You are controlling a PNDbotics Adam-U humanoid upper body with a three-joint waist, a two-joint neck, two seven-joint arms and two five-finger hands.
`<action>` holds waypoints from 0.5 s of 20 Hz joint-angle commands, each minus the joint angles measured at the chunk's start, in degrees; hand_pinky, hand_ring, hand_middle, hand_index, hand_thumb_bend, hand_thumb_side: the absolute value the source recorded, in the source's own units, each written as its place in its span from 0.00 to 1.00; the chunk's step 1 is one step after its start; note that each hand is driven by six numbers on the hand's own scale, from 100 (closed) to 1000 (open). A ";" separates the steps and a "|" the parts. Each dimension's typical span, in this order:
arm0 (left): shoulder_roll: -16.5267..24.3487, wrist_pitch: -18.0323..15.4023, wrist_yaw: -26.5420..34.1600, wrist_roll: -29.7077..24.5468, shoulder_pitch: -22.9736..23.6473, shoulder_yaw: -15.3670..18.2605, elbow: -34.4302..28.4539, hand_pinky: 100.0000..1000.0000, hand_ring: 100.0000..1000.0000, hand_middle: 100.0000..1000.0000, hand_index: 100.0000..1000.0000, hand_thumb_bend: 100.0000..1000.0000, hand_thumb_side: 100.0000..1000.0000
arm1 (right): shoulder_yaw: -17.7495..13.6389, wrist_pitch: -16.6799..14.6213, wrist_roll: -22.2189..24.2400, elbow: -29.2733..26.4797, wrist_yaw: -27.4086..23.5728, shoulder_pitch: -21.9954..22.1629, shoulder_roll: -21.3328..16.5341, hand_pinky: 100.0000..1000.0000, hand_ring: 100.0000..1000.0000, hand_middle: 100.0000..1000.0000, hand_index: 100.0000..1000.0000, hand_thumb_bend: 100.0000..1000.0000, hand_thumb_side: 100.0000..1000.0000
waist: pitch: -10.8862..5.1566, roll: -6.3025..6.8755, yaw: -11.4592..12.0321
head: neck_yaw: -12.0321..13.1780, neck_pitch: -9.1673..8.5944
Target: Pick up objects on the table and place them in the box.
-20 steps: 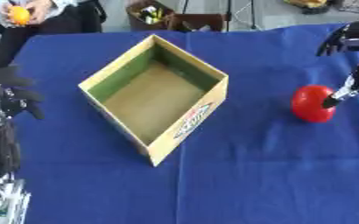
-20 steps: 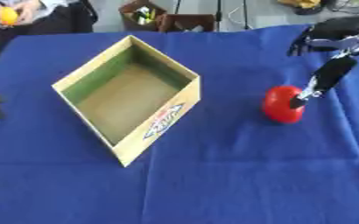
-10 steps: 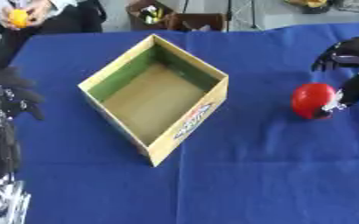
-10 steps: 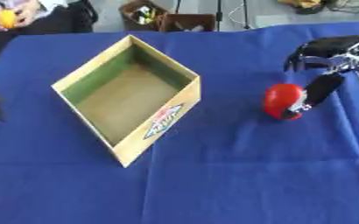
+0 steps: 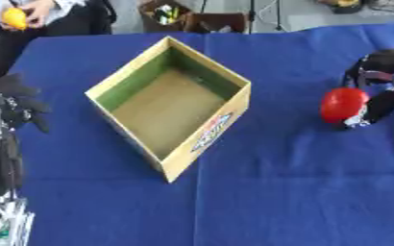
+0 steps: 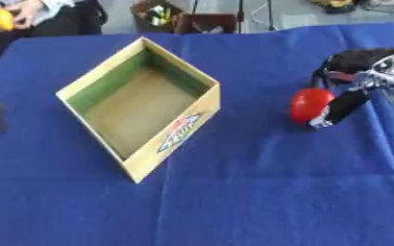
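Your right hand [image 6: 351, 79] is at the red ball [image 6: 311, 104], on the blue cloth [image 6: 259, 182] well to the right of the box [image 6: 138, 106]. Its thumb lies against the ball's right side and its fingers curl over behind the ball, but you cannot tell whether they actually touch it, so the grip is unclear. The ball sits on the cloth. The box stands open and turned corner-on to you, with nothing in it. Your left hand [image 5: 11, 98] rests at the left edge, fingers relaxed and spread, holding nothing.
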 commanded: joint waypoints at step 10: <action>0.59 -0.10 0.16 -0.30 -0.56 -0.14 -1.05 0.21 0.42 0.50 0.74 0.00 0.92 | 0.42 -0.37 -2.71 -0.67 0.82 -0.02 -0.27 0.52 0.52 0.47 0.73 0.40 0.56 | -0.91 -0.07 -0.02 | 0.07 -0.88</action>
